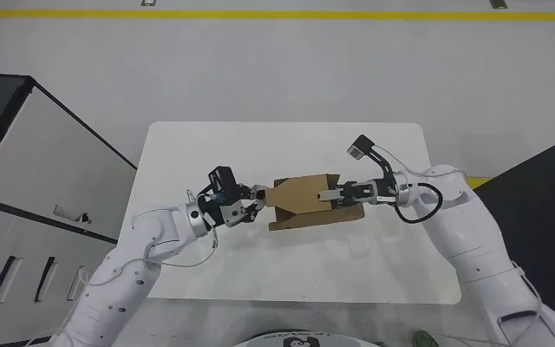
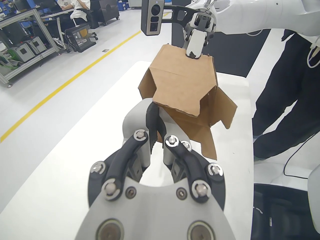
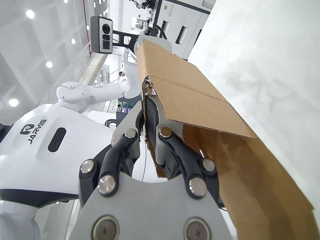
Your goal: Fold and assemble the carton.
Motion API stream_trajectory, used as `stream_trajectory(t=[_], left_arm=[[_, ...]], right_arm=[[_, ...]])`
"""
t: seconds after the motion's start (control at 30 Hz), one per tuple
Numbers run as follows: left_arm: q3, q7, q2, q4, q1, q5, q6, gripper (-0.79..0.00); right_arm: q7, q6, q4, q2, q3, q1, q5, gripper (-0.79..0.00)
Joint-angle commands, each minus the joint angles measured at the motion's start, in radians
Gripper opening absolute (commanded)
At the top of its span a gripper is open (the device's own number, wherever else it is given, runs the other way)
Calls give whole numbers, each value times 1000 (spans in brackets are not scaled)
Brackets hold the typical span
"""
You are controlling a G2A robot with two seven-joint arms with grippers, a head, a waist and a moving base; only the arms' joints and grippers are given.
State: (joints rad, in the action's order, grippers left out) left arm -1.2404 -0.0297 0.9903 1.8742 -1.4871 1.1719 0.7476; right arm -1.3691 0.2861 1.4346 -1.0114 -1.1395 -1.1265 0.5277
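Observation:
A brown cardboard carton point(image 1: 299, 204) is held over the middle of the white table point(image 1: 286, 147) between my two grippers, partly opened with loose flaps hanging. My left gripper point(image 1: 257, 202) is at the carton's left, pointed end. In the left wrist view the left gripper point(image 2: 158, 126) is shut on a flap of the carton point(image 2: 182, 86). My right gripper point(image 1: 332, 196) is shut on the carton's right edge, and the right wrist view shows cardboard point(image 3: 200, 101) pinched between its fingers point(image 3: 151, 116). The left wrist view also shows the right gripper point(image 2: 192, 55) at the carton's far top edge.
A grey cabinet point(image 1: 43, 165) stands off the table's left side. A dark cabinet stands to the right. There is free table surface in front of and behind the carton. A yellow floor line point(image 1: 277, 14) runs along the far side.

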Motion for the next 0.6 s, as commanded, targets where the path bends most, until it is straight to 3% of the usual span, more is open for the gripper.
stream_trajectory(t=[0.0, 0.3, 0.57], left_arm=[[2, -2, 0, 0, 1, -2, 3, -785], [-16, -4, -1, -16, 12, -8, -5, -785], [-17, -6, -1, -14, 11, -10, 1, -785]], right_arm=[[-8, -2, 3, 0, 4, 1, 2, -785], [-111, -16, 4, -1, 37, 22, -2, -785], [-115, -13, -2, -2, 52, 33, 1, -785]])
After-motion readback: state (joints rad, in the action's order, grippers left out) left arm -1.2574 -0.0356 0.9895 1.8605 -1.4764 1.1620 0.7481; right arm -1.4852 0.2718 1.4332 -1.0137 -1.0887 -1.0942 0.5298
